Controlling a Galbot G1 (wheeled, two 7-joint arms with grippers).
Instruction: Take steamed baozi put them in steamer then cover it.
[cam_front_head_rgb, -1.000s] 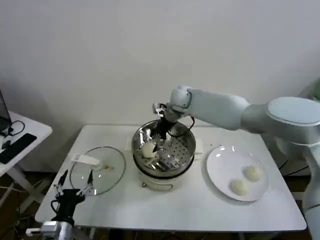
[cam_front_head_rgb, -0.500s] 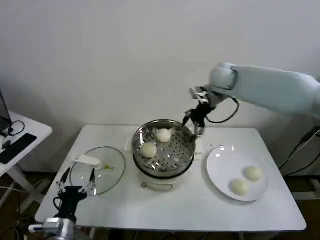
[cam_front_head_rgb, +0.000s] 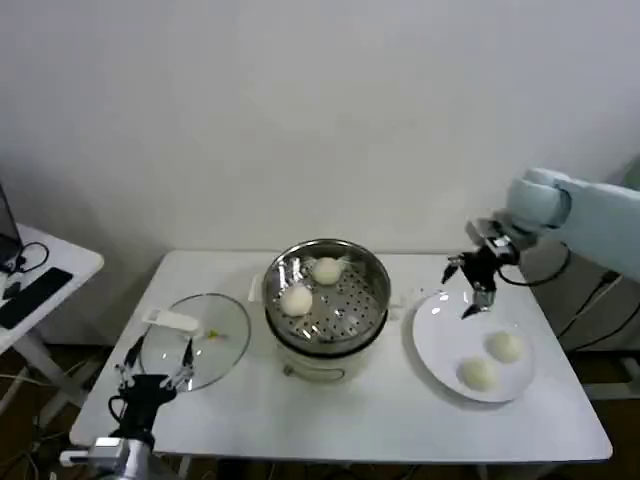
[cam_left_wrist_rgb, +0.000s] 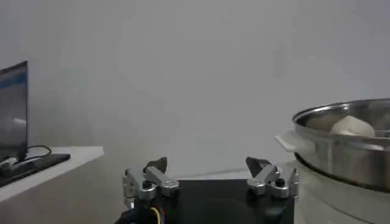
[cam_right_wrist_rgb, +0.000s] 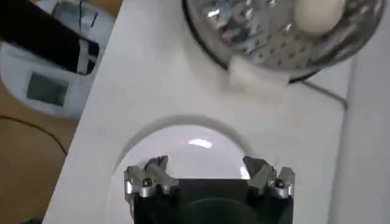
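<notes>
— Hovering above the far edge of the white plate, right gripper spread wide, fingers parted and empty, touching nothing.

— And from the wrist?

— Same story there: right gripper splayed over the plate, bare glazed surface beneath, table running off toward the steamer.

— Buns?

— Two steamed baozi resting on the plate's near half, close together, apart from the fingertips. Two more already sitting on the perforated floor of the steamer, one toward the back wall, one toward the left. Seen from the right wrist, one of them lying against the steel basket's floor.

— Steamer itself?

— Standing mid-table, uncovered, steel basket on its cream pot base, just beside the plate.

— Cover?

— Lying flat on the table to the left of the steamer: glass lid, white handle on top, well apart from the basket.

— Left arm?

— Parked low at the table's front-left corner, left gripper likewise agape, just in front of the lid's near rim. From its wrist, left gripper holding nothing, steamer off to one side with a bun peeking over the rim.

— Anything else around?

— Side desk at far left with cables and a dark device on it. White wall behind.
</notes>
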